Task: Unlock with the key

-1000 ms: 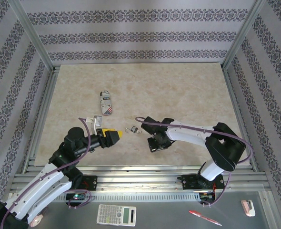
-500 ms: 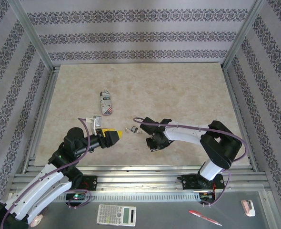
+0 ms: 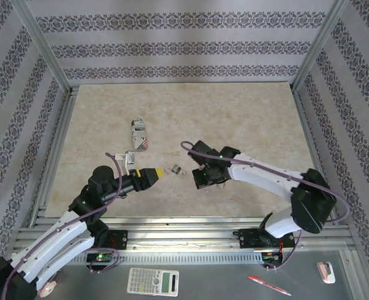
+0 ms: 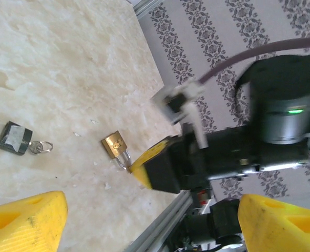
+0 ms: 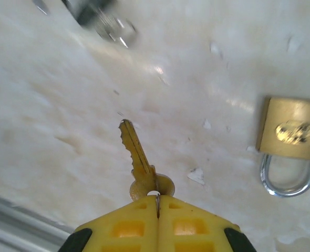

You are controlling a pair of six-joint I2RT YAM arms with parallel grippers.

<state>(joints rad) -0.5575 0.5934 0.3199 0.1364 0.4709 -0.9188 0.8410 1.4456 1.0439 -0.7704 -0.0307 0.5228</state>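
Right arm's elbow has swung out right and its jaws have closed. Left gripper [image 3: 152,175] gapes wide and empty rightward across the table, dark-grey padlock [image 3: 172,169] just beside. Right gripper [image 5: 157,200] pinches the key [image 5: 136,152] by its head, blade pointing away from the fingertips. Brass padlock [image 5: 290,131] lies to its right, apart. Key: slim, brass-yellow, toothed.

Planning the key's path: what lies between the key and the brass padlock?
Bare table with a few pale flecks separates the key from the brass padlock, seen in the right wrist view.

Slim brass-toned key [image 5: 138,159], head pinched in jaws, blade angled up-left.
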